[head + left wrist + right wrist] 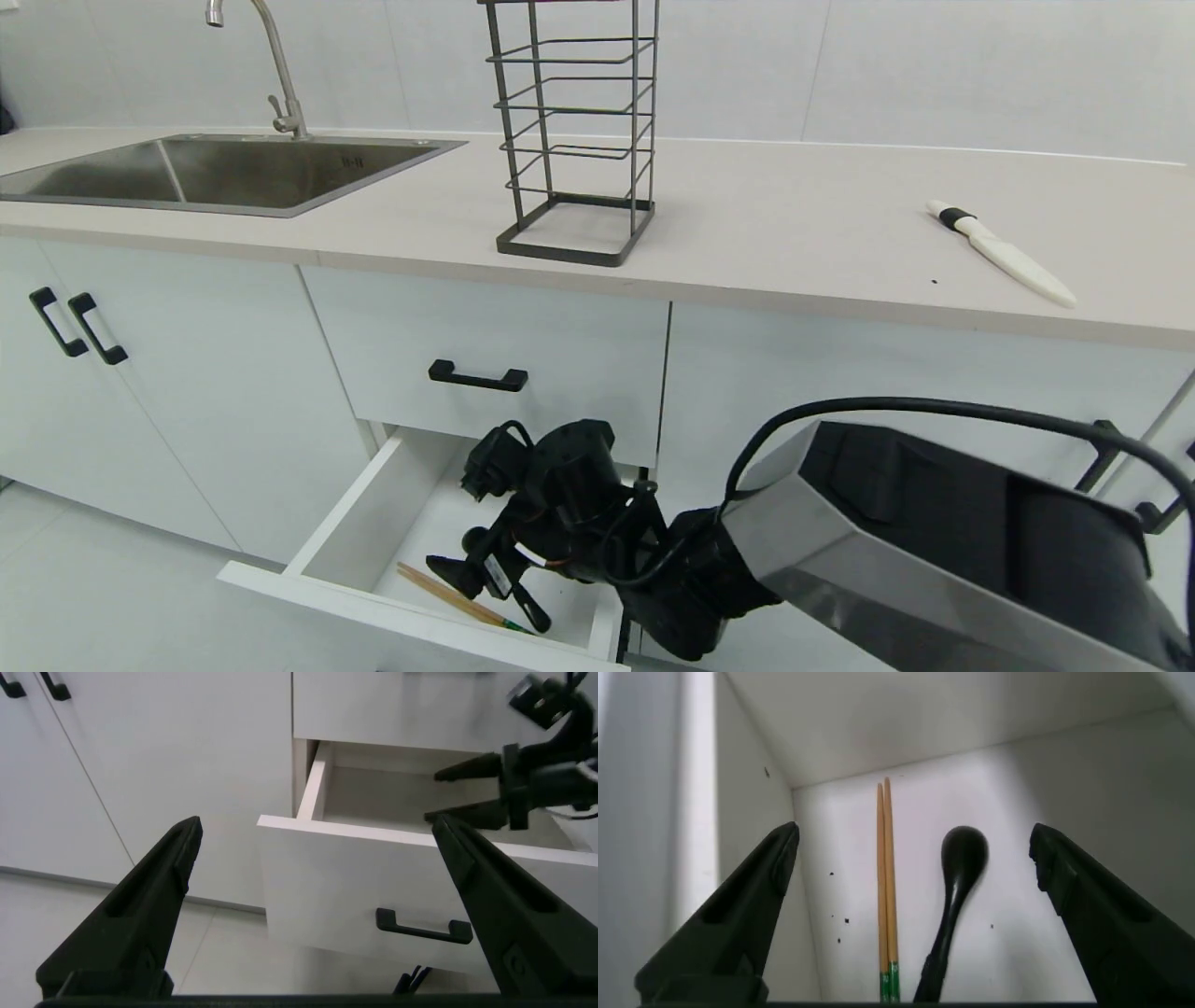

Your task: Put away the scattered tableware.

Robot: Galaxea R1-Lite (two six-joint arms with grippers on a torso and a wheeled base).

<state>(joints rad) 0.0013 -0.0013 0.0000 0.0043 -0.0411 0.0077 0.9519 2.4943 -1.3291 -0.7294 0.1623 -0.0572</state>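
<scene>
A low white drawer (313,532) stands pulled out under the counter. On its floor (1046,915) lie a pair of wooden chopsticks (886,896) with green ends and a black spoon (957,882), side by side. My right gripper (485,593) hangs open just above them inside the drawer, holding nothing; in the right wrist view its fingers (912,835) straddle both items. A white knife (999,252) with a black band lies on the counter at the right. My left gripper (316,821) is open and empty out in front of the drawer front (374,873), facing the right gripper (432,796).
A dark wire rack (574,140) stands mid-counter, and a steel sink (233,173) with a tap is at the back left. A shut drawer with a black handle (478,377) sits above the open one. Cabinet doors (168,401) are to the left.
</scene>
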